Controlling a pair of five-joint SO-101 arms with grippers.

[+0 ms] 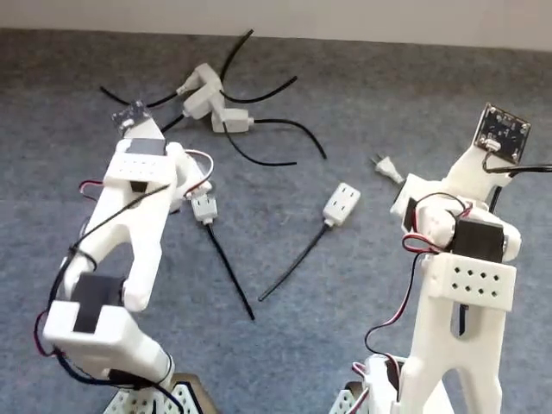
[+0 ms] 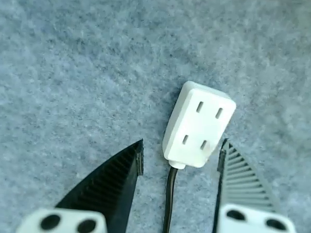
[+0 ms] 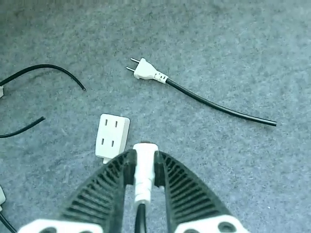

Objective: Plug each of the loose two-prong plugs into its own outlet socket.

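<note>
**Left tool released around a socket, right tool clenched on a plug**

Grey felt-covered desk [image 1: 362, 285]. At the left, the left tool [image 2: 182, 144] is released. Its two fingers [image 2: 121, 177] stand either side of the cord end of the left socket [image 2: 199, 126], not pinching it. One tip is just beside the socket body, the other a little apart. The left socket lies flat, slots up, and its black cord [image 1: 228, 272] runs toward the near side of the desk.

Far middle: a cluster [image 1: 207, 102] of white plug and socket bodies with curling black cords. I cannot tell which piece is which.

Middle: the middle socket [image 1: 341, 203] lies flat, slots up, nothing plugged in. Its thin cord [image 1: 293, 263] trails toward the near side.

The right wrist view shows a loose plug [image 3: 146, 73] lying flat beyond the middle socket and apart from it. Its two prongs are bare, and its cable [image 3: 218, 108] stretches away across the desk.

At the right, the right tool [image 3: 144, 154] is clenched on the held plug [image 3: 144, 174], with the white body pinched between both fingers. The plug's front end sticks out past the tips, near the middle socket but not touching it.
</note>
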